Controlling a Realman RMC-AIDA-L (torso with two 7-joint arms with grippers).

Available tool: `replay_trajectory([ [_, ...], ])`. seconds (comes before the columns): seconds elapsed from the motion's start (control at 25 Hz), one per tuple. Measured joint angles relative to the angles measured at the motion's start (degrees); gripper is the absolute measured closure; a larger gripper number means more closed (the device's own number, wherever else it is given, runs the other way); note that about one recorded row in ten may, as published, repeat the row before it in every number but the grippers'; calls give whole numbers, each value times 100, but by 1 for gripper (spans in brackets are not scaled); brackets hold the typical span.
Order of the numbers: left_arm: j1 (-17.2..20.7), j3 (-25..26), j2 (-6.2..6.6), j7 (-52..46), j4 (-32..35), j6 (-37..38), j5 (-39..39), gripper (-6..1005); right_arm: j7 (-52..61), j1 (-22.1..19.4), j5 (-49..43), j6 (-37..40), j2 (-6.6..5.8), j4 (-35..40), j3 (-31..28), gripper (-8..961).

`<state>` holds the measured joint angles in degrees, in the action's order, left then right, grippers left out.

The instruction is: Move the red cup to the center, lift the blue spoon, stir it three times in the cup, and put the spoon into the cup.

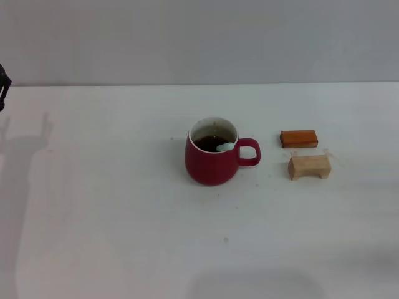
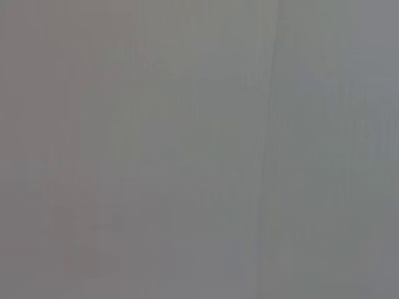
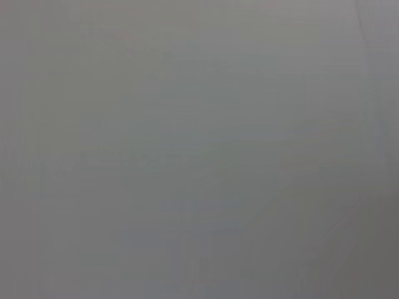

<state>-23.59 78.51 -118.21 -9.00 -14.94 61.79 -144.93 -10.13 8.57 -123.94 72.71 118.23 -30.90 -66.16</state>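
The red cup (image 1: 213,161) stands upright near the middle of the white table, its handle pointing to the right, dark liquid inside. The blue spoon (image 1: 225,146) sits in the cup; only the pale end of its handle shows, leaning on the rim by the cup's handle. A dark part of my left arm (image 1: 3,84) shows at the far left edge, well away from the cup. My right gripper is out of view. Both wrist views show only a plain grey surface.
A small orange-brown block (image 1: 298,138) and a pale wooden block (image 1: 308,167) lie to the right of the cup. The white table (image 1: 112,224) ends at a grey wall at the back.
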Motion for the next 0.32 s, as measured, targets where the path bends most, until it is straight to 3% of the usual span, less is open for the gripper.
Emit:
replay_trajectory([
  [0.08,9,5,0,163,7,-6,2,157,7,-16,4,-92,5,-15,-2,120],
  [0.32,21,24,-5,429,70,-50,25,157,10,-100,-30,-276,7,-47,31,120],
])
